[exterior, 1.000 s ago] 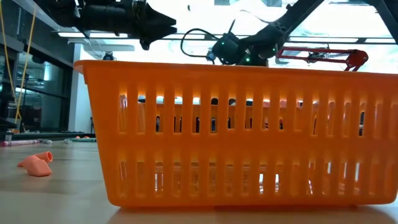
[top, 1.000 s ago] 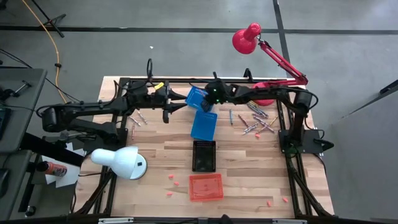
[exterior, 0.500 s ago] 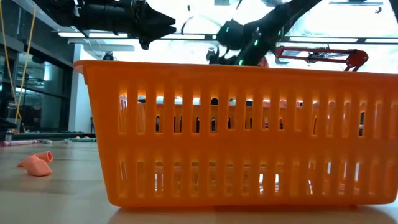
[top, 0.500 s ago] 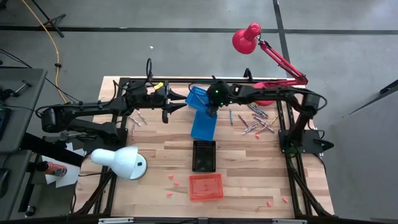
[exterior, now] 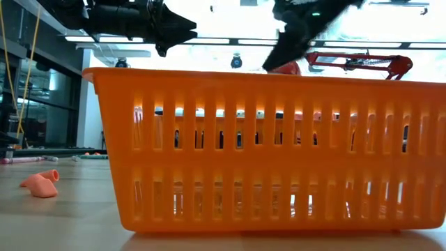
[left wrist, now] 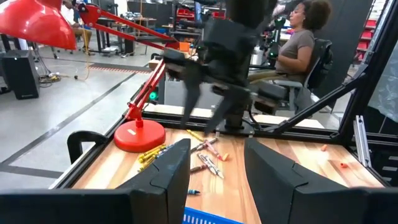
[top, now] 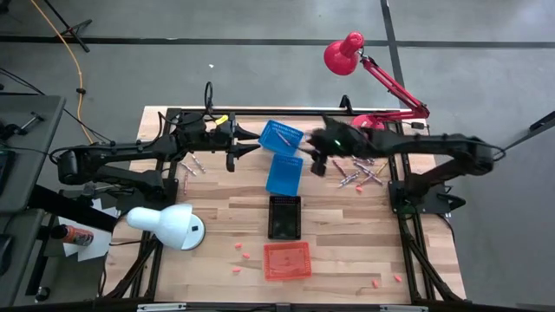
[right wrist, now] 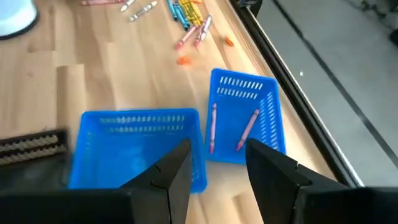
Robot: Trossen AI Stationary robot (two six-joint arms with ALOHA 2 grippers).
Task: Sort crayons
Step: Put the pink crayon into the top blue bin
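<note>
Two pink crayons (right wrist: pixel 213 127) lie in the far blue basket (top: pixel 282 136). A second blue basket (top: pixel 284 174) stands right in front of it. More crayons (top: pixel 357 172) lie loose on the table at the right, with yellow ones (left wrist: pixel 149 154) by the red lamp's base. Another small pile of crayons (top: pixel 191 165) lies at the left. My right gripper (top: pixel 315 165) hangs open above the table, just right of the blue baskets, with nothing between its fingers (right wrist: pixel 177 165). My left gripper (top: pixel 250 149) stands open and level, left of the far blue basket, and is empty too.
A black basket (top: pixel 284 217) and an orange basket (top: pixel 287 260) stand in a row toward the near edge. Small pink bits (top: pixel 241 250) lie around them. A white lamp (top: pixel 169 227) stands near left, a red lamp (top: pixel 368 130) far right. A person (left wrist: pixel 298 43) sits beyond the table.
My right gripper has risen from over the far blue basket and drawn back toward the table's right edge, rolling a little as it went. The far blue basket now shows whole, with the pink crayons in it. My left arm has kept still.
</note>
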